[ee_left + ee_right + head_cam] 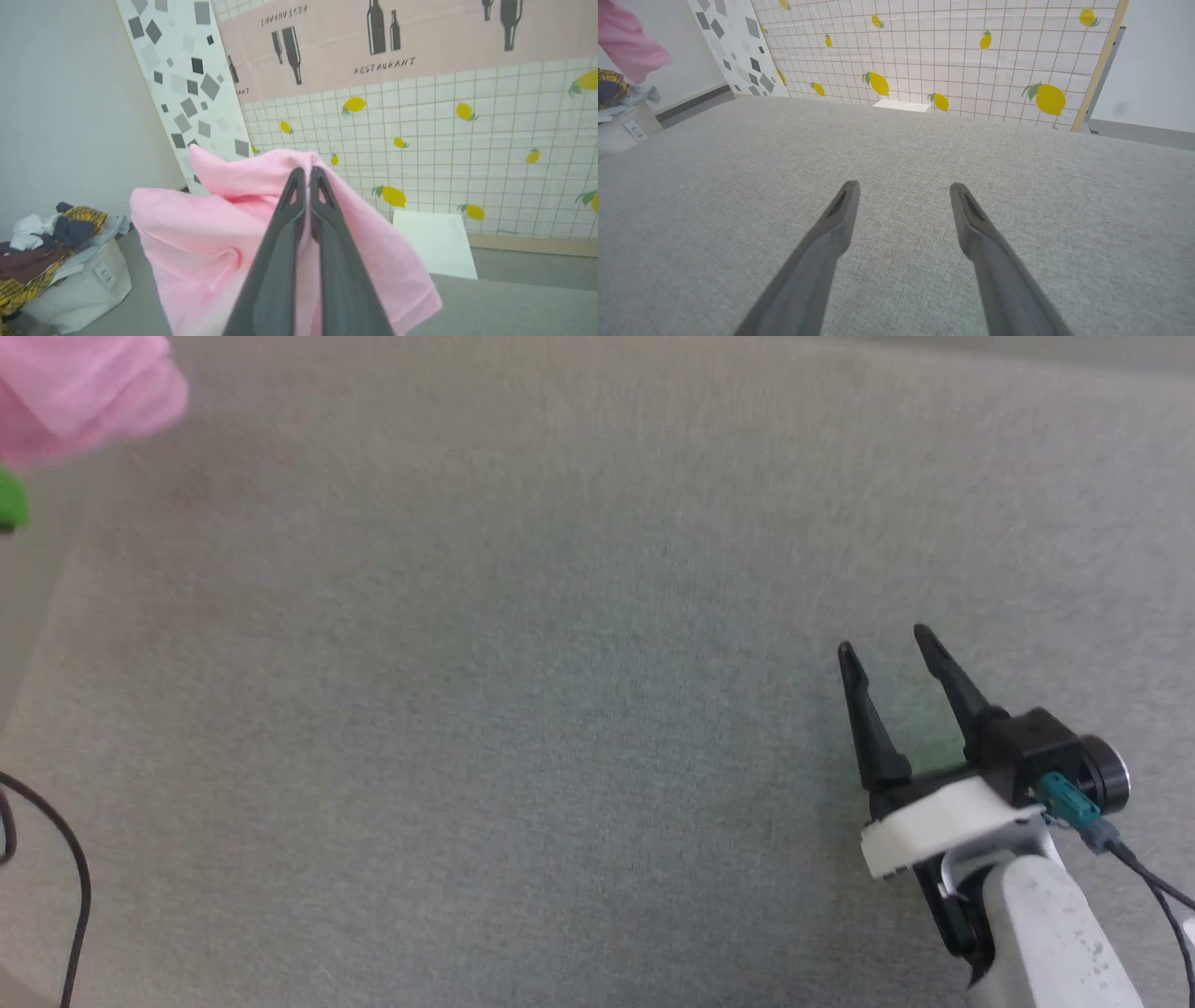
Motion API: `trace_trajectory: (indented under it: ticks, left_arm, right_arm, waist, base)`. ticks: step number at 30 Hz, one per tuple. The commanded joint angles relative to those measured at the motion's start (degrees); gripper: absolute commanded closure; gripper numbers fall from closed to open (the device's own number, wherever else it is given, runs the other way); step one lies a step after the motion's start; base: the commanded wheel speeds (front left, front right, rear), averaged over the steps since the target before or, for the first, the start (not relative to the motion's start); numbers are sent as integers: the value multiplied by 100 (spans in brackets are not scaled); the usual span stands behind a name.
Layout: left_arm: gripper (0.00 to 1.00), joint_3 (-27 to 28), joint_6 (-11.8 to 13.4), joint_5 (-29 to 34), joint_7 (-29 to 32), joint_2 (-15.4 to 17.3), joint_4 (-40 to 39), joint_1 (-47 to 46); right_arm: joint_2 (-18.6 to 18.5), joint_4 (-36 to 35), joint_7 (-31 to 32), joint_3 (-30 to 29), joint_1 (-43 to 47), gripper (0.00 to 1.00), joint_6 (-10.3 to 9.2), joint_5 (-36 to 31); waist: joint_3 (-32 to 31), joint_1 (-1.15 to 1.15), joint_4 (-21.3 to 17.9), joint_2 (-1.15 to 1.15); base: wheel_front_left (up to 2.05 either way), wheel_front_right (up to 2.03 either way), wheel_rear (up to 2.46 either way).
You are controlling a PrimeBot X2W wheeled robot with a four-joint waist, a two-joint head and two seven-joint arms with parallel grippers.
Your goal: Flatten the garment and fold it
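The left claw [307,173] has its two fingers pressed together on a fold of the pink garment [210,224]. The garment hangs from them in the air, draped to both sides and bunched below. In the head view it shows as a blurred pink lump at the far upper left, above the edge of the grey fabric surface [560,709]. Whether its lower end touches that surface I cannot tell. The right claw [884,641] hovers low over the bare surface at the lower right, fingers spread wide and holding nothing, well apart from the garment.

The cloth looks thin, light and limp. It will likely sag and fold on itself, so from a single pinch it hangs in a clump. It is not fragile, but thin fabric could slip out of a shallow pinch. To spread it flat, I judge the right claw should take a free edge or corner well away from the left claw's grip. The two could then draw it taut before laying it down.
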Motion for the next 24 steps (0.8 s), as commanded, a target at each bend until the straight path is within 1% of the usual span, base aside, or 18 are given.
trace_trajectory:
  ticks: [1, 4, 8, 12, 14, 19, 24]
  left_arm:
    - [100, -114, -83, 107, -158, -22, -156, -225]
    - [100, -348, -164, 196, -289, -160, -416, -452]
    - [100, -693, -315, 222, -275, -388, -734, -708]
    - [100, -1070, -451, 181, -163, -703, -986, -889]
    - [100, -1257, -507, 95, -78, -920, -1050, -939]
    - [100, -1721, -647, -73, 86, -1372, -1025, -852]
    - [100, -2147, -771, -293, 164, -1756, -702, -443]
  right_arm:
    - [-7, 5, -46, -43, 99, 0, -10, 63]
    - [-7, 5, -47, -91, 232, 0, -10, 128]
    - [-7, -24, -35, -94, 347, 0, -10, 223]
    - [-7, -45, -22, -96, 423, 0, -10, 284]
    - [-6, -73, -7, -111, 465, 0, -10, 302]
    - [-6, -176, 28, -202, 544, 0, -10, 316]
    - [-6, -257, 46, -268, 556, 0, -10, 339]
  waist:
    - [-1002, 0, -83, 0]
    - [-1239, 0, -275, 0]
    - [-1455, 0, -639, 0]
    - [-1566, 0, -1027, 0]
    - [-1592, 0, -1243, 0]
    - [-1571, 0, -1739, 0]
    - [-1454, 0, -2153, 0]
  base:
    - [0, 0, 0]
    - [0, 0, 0]
    - [0, 0, 0]
    - [0, 0, 0]
    - [0, 0, 0]
    - [0, 0, 0]
    - [0, 0, 0]
